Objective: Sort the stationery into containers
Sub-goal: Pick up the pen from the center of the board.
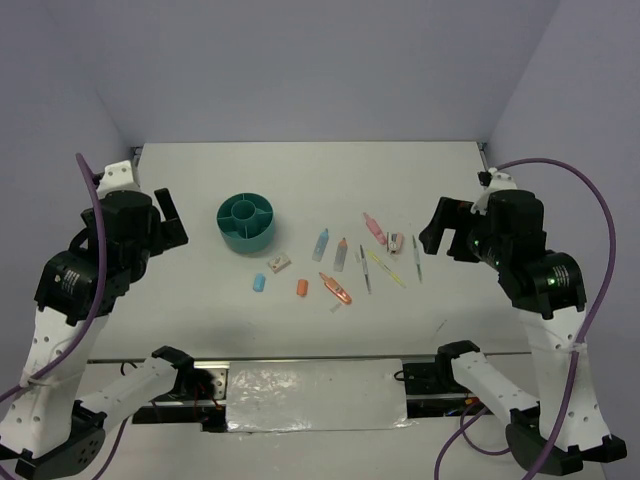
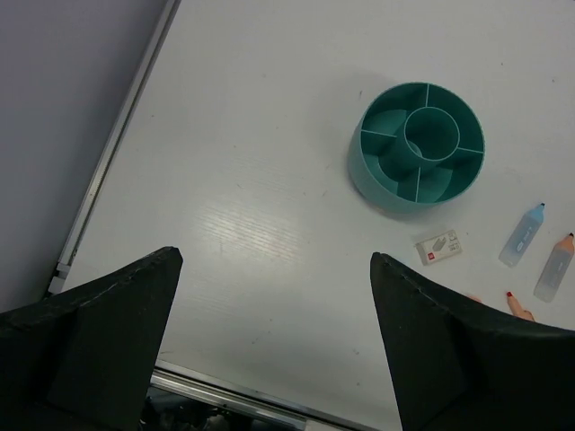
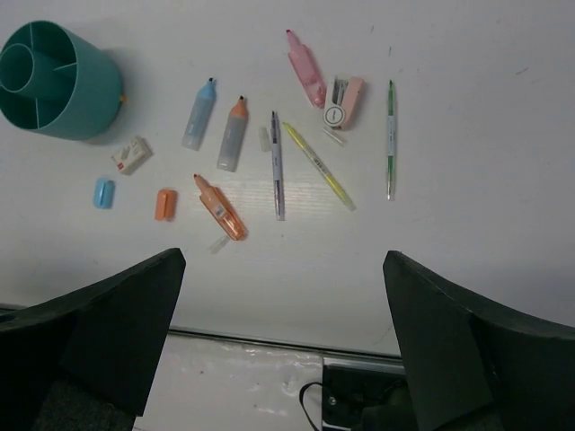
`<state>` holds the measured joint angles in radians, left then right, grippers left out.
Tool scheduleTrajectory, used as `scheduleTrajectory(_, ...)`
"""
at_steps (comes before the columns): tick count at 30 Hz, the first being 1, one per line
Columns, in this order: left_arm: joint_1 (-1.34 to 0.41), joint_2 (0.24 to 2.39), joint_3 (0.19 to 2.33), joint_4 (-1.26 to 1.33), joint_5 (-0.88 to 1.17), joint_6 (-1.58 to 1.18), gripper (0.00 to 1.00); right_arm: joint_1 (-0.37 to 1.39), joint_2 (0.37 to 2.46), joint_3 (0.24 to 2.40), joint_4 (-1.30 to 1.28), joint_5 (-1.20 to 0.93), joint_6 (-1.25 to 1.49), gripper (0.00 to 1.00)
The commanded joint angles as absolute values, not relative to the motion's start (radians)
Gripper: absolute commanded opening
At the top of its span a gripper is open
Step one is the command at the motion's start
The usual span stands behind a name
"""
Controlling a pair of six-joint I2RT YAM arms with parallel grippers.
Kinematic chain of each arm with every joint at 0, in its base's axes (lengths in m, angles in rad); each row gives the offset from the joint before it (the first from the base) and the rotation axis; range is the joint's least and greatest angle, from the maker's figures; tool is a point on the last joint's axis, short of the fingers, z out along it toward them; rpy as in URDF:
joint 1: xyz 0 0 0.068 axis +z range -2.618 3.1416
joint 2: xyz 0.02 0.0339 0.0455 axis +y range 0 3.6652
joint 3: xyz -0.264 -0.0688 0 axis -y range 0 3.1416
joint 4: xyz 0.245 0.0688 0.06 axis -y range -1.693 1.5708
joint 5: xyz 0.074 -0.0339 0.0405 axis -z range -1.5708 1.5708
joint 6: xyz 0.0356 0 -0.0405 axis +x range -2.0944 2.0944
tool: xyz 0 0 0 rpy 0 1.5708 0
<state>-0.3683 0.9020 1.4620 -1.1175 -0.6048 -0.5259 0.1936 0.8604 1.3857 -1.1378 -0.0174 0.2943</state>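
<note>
From above, my left end effector [image 1: 172, 218] hangs over the left side of the white counter [image 1: 200, 320], fingers spread. It is near the teal desk organizer [image 1: 247, 236] but apart from it. My right end effector [image 1: 437, 228] hangs over the right side, also spread, close to the green pen [image 1: 416, 258]. All the stationery lies loose on the counter between the organizer and my right end effector.

Through my left wrist camera, my two dark fingers [image 2: 90, 350] stand wide apart with bare counter between them. The organizer sits up and to the right, its centre cup ringed by compartments. The whitish-tan piece [image 2: 438, 248] lies just beside its wall. Farther right are the blue marker [image 2: 524, 235] and the orange-capped marker [image 2: 554, 267], side by side and slightly tilted.

Through my right wrist camera, my fingers are again wide apart over bare counter. The organizer is at the upper left. Below it, the blue eraser [image 3: 104, 193] and the orange eraser [image 3: 164, 204] lie near each other, not touching. The orange marker [image 3: 220, 207] lies slanted just right of them. The grey pen [image 3: 278, 166] and the yellow pen [image 3: 319, 166] lie close together, with the green pen well to their right. The pink marker [image 3: 305, 68] lies just beside a small pink-and-white item [image 3: 345, 102]; I cannot tell whether they touch.
</note>
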Motion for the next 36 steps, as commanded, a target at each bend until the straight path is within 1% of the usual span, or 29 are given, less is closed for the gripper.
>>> scheduleTrajectory(1, -0.373, 0.894, 1.471, -1.114, -0.629, -0.518, 0.99, 0.189, 0.864, 1.416, -1.128, -0.012, 0.298, 1.00)
scheduleTrajectory(5, -0.373, 0.903, 1.470, -1.143, -0.630, -0.534, 0.99, 0.189, 0.874, 1.365, -1.072, -0.090, 0.298, 1.00)
scheduleTrajectory(8, -0.373, 0.911, 1.468, -1.164, -0.632, -0.540, 0.99, 0.213, 0.929, 1.278, -1.006, -0.120, 0.368, 1.00)
scheduleTrajectory(10, -0.373, 0.910, 1.454, -1.166, -0.626, -0.537, 0.99, 0.323, 1.010, 1.214, -0.959, -0.060, 0.406, 1.00)
scheduleTrajectory(11, -0.373, 0.908, 1.447, -1.163, -0.617, -0.534, 0.99, 0.372, 1.040, 1.198, -0.939, 0.031, 0.440, 1.00)
scheduleTrajectory(12, -0.373, 0.907, 1.433, -1.166, -0.615, -0.537, 0.99, 0.459, 1.073, 1.172, -0.919, 0.078, 0.452, 1.00)
scheduleTrajectory(13, -0.373, 0.904, 1.428, -1.170, -0.614, -0.540, 0.99, 0.492, 1.154, 1.167, -0.907, 0.162, 0.484, 1.00)
scheduleTrajectory(16, -0.373, 0.899, 1.413, -1.192, -0.606, -0.543, 0.99, 0.573, 1.284, 1.158, -0.873, 0.231, 0.527, 0.99)
scheduleTrajectory(18, -0.373, 0.888, 1.410, -1.207, -0.603, -0.546, 0.99, 0.603, 1.386, 1.154, -0.842, 0.265, 0.534, 0.94)
scheduleTrajectory(21, -0.373, 0.876, 1.401, -1.223, -0.595, -0.549, 0.99, 0.638, 1.503, 1.144, -0.769, 0.268, 0.537, 0.81)
scheduleTrajectory(22, -0.373, 0.874, 1.402, -1.229, -0.592, -0.551, 0.99, 0.644, 1.529, 1.140, -0.756, 0.271, 0.538, 0.72)
scheduleTrajectory(24, -0.373, 0.871, 1.404, -1.244, -0.586, -0.552, 0.99, 0.641, 1.581, 1.114, -0.706, 0.255, 0.535, 0.66)
scheduleTrajectory(25, -0.373, 0.868, 1.402, -1.249, -0.584, -0.552, 0.99, 0.643, 1.592, 1.103, -0.684, 0.244, 0.528, 0.60)
scheduleTrajectory(26, -0.373, 0.867, 1.401, -1.252, -0.581, -0.552, 0.99, 0.643, 1.601, 1.094, -0.664, 0.236, 0.525, 0.57)
scheduleTrajectory(30, -0.374, 0.861, 1.394, -1.262, -0.577, -0.554, 0.99, 0.643, 1.652, 1.058, -0.594, 0.232, 0.502, 0.53)
scheduleTrajectory(32, -0.374, 0.861, 1.394, -1.261, -0.572, -0.551, 0.99, 0.641, 1.669, 1.054, -0.575, 0.227, 0.486, 0.49)
scheduleTrajectory(36, -0.374, 0.874, 1.394, -1.258, -0.565, -0.546, 0.99, 0.620, 1.715, 1.048, -0.534, 0.230, 0.453, 0.47)
